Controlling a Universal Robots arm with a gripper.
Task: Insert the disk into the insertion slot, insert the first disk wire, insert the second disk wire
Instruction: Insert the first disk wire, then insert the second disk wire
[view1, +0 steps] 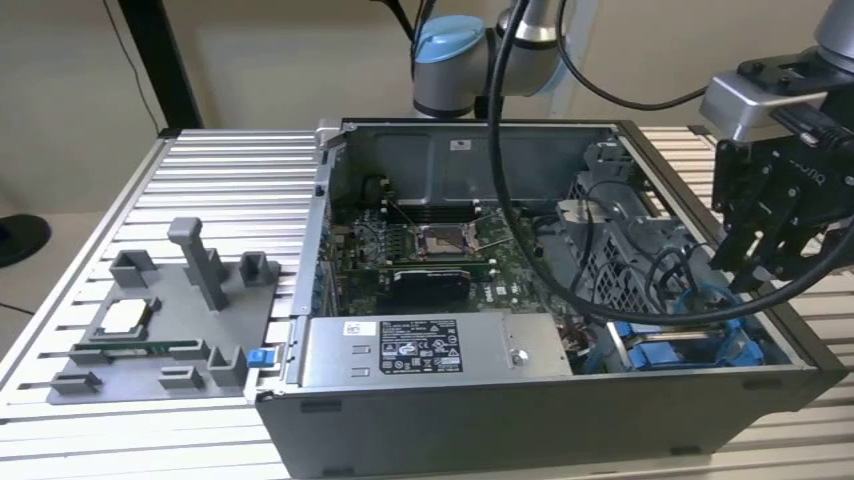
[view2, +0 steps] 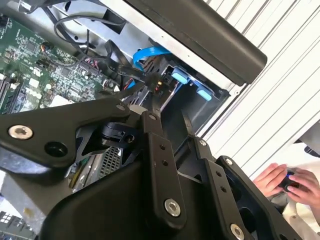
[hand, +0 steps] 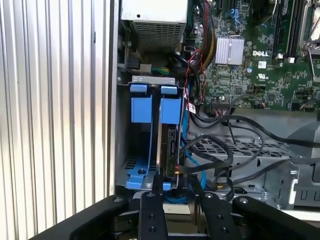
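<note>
At the lower middle of the exterior view, the grey power-supply box (view1: 427, 350) lies along the near wall of the open computer case (view1: 534, 420). It bears a white printed label (view1: 418, 346) whose lettering is too small to make out. The case stands on a ribbed metal counter (view1: 227, 160). At the exterior view's left, a grey holder tray (view1: 160, 335) lies on the counter with a few small parts in its pockets.

Inside the case, the lower right corner holds the insertion slot (view1: 674, 345), a grey bay with blue plastic tabs. In the first wrist view the disk (hand: 168, 147) stands on edge inside that bay, with its blue frame (hand: 170, 109) at one end. A second blue frame (hand: 140, 109) sits just beside it in the neighbouring place. Beyond the power-supply box the green motherboard (view1: 427, 255) lies flat. Loose black cables (view1: 641, 270) run across the perforated cage between the board and the bay.

The gripper (view1: 751, 278) hangs over the bay at the right of the exterior view. In the second wrist view its fingers (view2: 155, 145) are spread apart at the tips over a small black plug (view2: 151, 84) of a wire. The plug is at the mouth of the bay, near a flat blue cable (view2: 150, 52). Whether it touches the disk I cannot tell.

Farther back, at the top middle of the exterior view, the arm (view1: 461, 55) rises behind the case. In the second wrist view a person's hands (view2: 290, 182) show past the counter's edge.
</note>
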